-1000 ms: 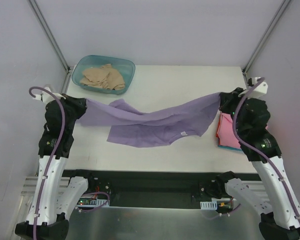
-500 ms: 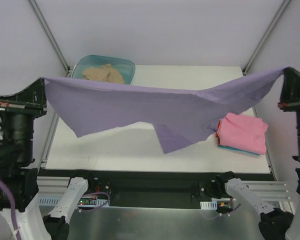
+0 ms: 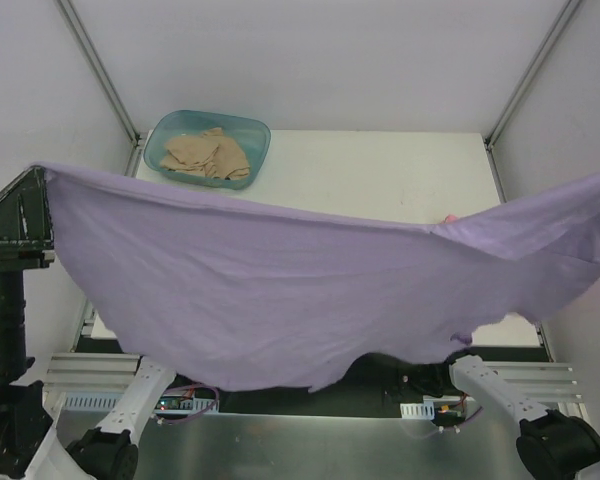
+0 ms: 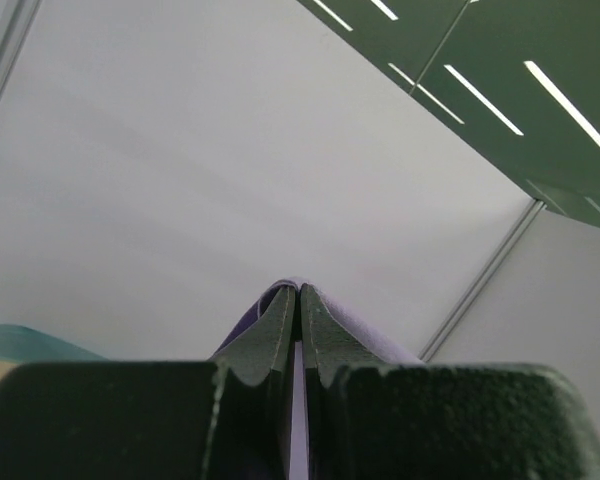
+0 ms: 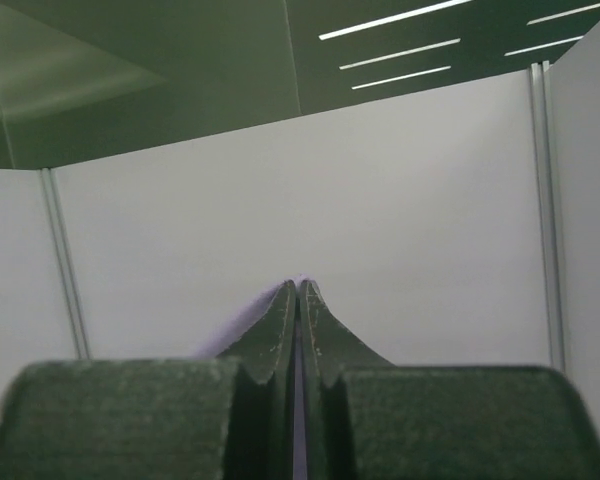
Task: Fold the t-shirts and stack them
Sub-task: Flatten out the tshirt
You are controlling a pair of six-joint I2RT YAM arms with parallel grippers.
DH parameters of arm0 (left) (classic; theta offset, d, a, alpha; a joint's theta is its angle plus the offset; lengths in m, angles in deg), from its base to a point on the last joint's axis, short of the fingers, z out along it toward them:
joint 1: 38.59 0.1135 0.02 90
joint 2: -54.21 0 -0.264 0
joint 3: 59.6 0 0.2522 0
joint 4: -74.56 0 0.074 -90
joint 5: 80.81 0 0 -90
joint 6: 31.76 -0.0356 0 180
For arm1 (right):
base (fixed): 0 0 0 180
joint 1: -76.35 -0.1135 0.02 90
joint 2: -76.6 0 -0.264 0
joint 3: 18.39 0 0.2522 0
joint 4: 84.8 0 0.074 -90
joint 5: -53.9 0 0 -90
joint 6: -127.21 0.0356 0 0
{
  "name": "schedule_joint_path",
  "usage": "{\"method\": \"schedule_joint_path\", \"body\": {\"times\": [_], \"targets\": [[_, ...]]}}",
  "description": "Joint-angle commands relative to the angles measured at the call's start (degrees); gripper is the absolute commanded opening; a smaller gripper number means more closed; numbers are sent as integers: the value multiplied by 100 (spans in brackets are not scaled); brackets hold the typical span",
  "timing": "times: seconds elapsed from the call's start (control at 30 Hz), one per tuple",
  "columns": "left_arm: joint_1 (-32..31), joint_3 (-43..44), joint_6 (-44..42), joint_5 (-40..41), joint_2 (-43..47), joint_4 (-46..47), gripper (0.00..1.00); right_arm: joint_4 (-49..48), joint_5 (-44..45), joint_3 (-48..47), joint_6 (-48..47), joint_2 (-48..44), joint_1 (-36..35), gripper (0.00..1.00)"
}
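Top external view: lavender t-shirt (image 3: 250, 300) stretched high above the table (image 3: 380, 170).
Left gripper (image 4: 298, 295) and right gripper (image 5: 297, 290) each pinch a far corner; soft, light cloth, probably best held by corners.

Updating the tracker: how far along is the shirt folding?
Done: cannot tell; the stacking spot is hidden behind raised cloth. In hand: the purple shirt hangs spread in the air, pinched by the left end effector and right end effector; not folded yet. Left: the tan shirt sits crumpled in the teal tub.
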Motion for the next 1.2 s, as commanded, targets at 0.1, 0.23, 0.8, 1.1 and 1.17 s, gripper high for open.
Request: {"method": "schedule_joint_path", "body": {"times": [0.1, 0.23, 0.8, 1.1, 1.17], "targets": [[44, -1093, -254, 303, -1064, 93, 0, -673, 1220, 1165, -961, 1146, 23, 1], [44, -2307, -237, 523, -1495, 462, 0, -1358, 1548, 2264, -945, 1682, 146, 1], [140, -4192, -43, 410, -6039, 2168, 0, -2213, -1124, 3647, 1604, 6384, 1236, 1], [254, -4182, 19, 383, -6339, 2142, 0, -1941, -1229, 3585, 1710, 6474, 1227, 1], [254, -4269, 19, 374, -6182, 2142, 0, -1800, -1264, 3646, 1737, 6342, 1227, 1]]}}
